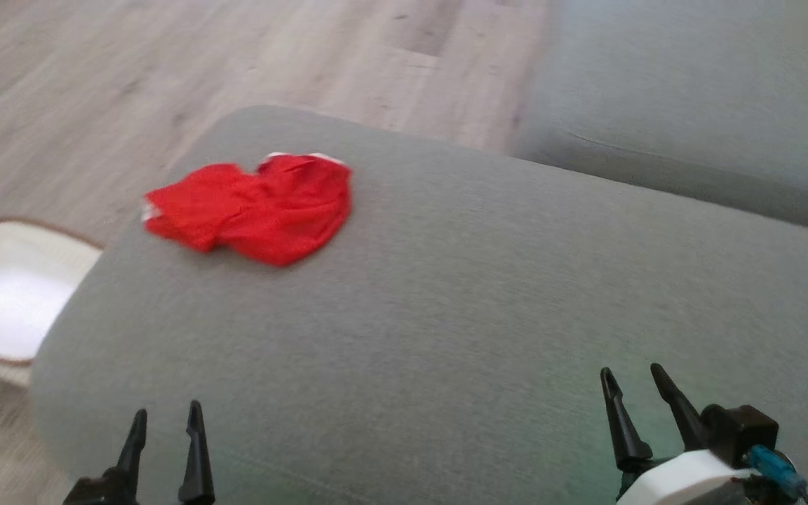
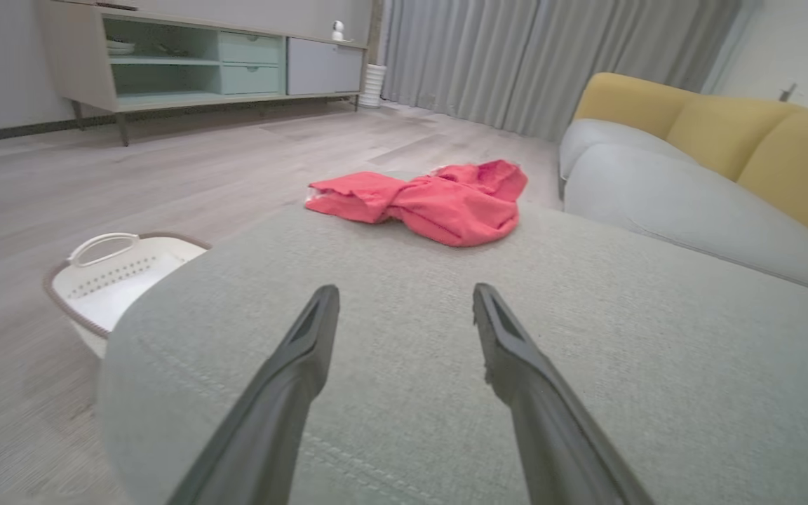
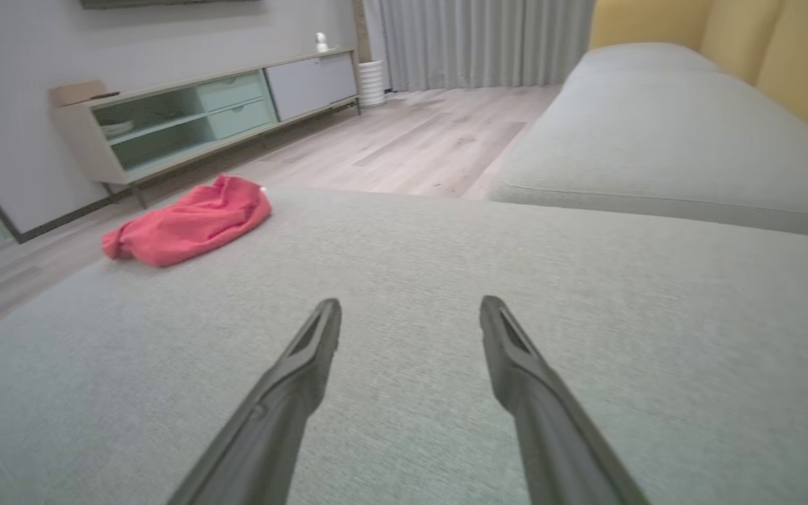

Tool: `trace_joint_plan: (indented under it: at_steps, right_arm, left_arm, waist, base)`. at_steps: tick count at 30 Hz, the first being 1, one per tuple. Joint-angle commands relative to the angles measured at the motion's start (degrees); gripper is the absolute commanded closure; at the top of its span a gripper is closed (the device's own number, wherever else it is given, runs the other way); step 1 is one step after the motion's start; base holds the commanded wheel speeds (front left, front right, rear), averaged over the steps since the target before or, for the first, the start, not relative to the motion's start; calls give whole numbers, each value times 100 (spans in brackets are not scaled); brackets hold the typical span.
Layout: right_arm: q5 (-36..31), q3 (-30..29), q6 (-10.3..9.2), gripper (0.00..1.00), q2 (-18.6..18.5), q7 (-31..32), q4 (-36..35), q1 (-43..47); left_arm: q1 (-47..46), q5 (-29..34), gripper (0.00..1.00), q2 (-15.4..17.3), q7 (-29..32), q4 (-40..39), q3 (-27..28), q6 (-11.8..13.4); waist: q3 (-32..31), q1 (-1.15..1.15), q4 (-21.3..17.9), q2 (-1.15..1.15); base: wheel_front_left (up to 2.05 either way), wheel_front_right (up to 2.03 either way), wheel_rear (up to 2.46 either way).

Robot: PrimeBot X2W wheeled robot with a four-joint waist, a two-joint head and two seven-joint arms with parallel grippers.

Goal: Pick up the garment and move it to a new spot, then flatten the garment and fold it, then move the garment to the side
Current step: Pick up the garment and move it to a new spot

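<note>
A red garment (image 1: 257,207) with a bit of white trim lies crumpled near the far left corner of the grey cushion (image 1: 446,301). The left wrist view has the garment (image 2: 432,200) straight ahead, well beyond the fingers. From the right wrist, the garment (image 3: 190,222) sits far off to the upper left. My left gripper (image 1: 167,415) hovers open over the cushion's near left edge, nothing between its fingers. My right gripper (image 1: 632,375) is open too, at the near right, far from the garment.
A white laundry basket (image 1: 4,294) with a brown rim stands on the wooden floor left of the cushion. A second grey seat (image 1: 691,105) lies beyond at the right, with yellow backrests (image 2: 741,133). A low cabinet (image 2: 200,59) and curtains (image 2: 551,56) line the far wall.
</note>
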Motion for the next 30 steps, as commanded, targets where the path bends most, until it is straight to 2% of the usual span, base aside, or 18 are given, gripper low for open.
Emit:
trace_joint_plan:
  at_steps: [1,11,18,21,24,27,30]
  right_arm:
    - [36,157,21,0,-38,-71,-161,-182]
    - [-82,495,21,0,-38,41,-130,-545]
    - [-257,320,21,0,-38,134,-306,-600]
    - [-448,210,21,0,-38,280,-577,-711]
    - [-692,92,21,0,-38,464,-908,-929]
    - [-897,7,21,0,-38,656,-1204,-1147]
    - [-1064,7,21,0,-38,831,-1441,-1369]
  left_arm:
    - [-158,1,0,102,-15,-211,253,41]
    - [95,-62,0,102,-97,-519,593,200]
    - [-91,-105,0,306,-42,-729,835,185]
    - [-506,-74,0,651,109,-984,1076,185]
    - [-1135,41,0,1148,355,-1316,1350,182]
    - [-1953,154,0,1628,776,-1484,1382,-29]
    - [-2869,192,0,1973,1153,-1368,1390,-260]
  waist:
    - [-14,0,426,0]
    - [239,0,637,0]
    - [363,0,684,0]
    - [613,0,561,0]
    - [944,0,329,0]
    - [1287,0,77,0]
    - [1619,0,-241,0]
  base:
    - [0,0,0]
    - [0,0,0]
    - [0,0,0]
    - [0,0,0]
    - [0,0,0]
    - [0,0,0]
    - [0,0,0]
